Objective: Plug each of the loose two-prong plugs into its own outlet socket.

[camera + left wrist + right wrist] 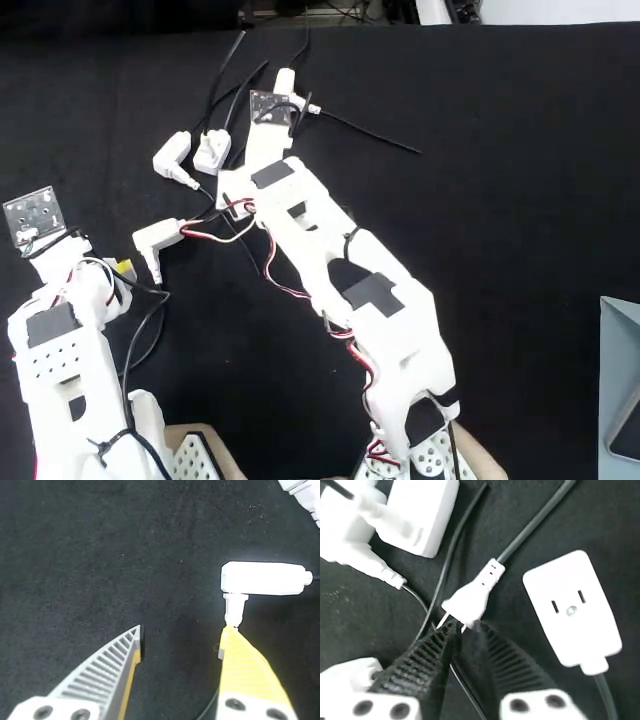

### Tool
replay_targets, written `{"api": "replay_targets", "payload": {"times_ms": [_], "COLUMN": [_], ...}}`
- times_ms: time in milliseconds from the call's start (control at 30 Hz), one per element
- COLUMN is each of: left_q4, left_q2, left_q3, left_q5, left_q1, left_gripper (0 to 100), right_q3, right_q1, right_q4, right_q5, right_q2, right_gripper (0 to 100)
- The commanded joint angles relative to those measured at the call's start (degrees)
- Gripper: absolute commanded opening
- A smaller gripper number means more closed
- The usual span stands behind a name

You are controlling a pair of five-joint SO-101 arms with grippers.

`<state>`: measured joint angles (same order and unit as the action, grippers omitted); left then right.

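My right gripper (467, 629) hovers with its black fingers slightly open at the prong end of a white two-prong plug (470, 598) on a black cord. Beside it lies a white outlet socket (571, 611), face up. A white adapter block (417, 515) and another white plug (351, 550) lie farther off. My left gripper (184, 630) stands open over the black cloth, and its yellow fingertip (231, 632) is near the stem of a white angled plug (262, 578). From above, that angled plug (155, 240) lies just right of the left gripper (122, 268).
Black cords (225, 75) run from the far edge to the white pieces (190, 152) at the upper left. One thin cord (370, 132) stretches right. A grey object (620, 380) stands at the right edge. The black cloth (500, 200) is open on the right.
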<state>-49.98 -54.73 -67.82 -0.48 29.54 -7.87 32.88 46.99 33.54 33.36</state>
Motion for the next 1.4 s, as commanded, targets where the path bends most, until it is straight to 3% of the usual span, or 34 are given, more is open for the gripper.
{"api": "replay_targets", "payload": {"times_ms": [0,233,800,1000,1233,1367], "left_q4": [1.05,5.19,5.36,5.36,5.27,5.19], "left_q2": [-0.97,-0.97,-0.97,-0.97,-0.97,-0.97], "left_q3": [0.22,-1.98,-2.15,-2.15,-2.15,-2.15], "left_q5": [0.00,0.09,0.09,0.09,0.09,0.09], "left_q1": [0.22,0.22,0.22,0.22,0.22,0.22], "left_gripper": [25,25,25,25,25,25], "right_q3": [-4.79,-18.68,-54.99,-68.62,-86.46,-85.85], "right_q1": [0.44,-0.09,-1.14,-1.93,-2.02,-2.20], "right_q4": [2.20,10.90,29.10,37.80,50.64,52.31], "right_q5": [-0.18,0.00,2.02,1.41,-1.05,-3.87], "right_q2": [-0.57,4.26,32.48,38.37,42.15,40.92], "right_gripper": [16.8,17.7,17.2,1.0,1.2,1.2]}}
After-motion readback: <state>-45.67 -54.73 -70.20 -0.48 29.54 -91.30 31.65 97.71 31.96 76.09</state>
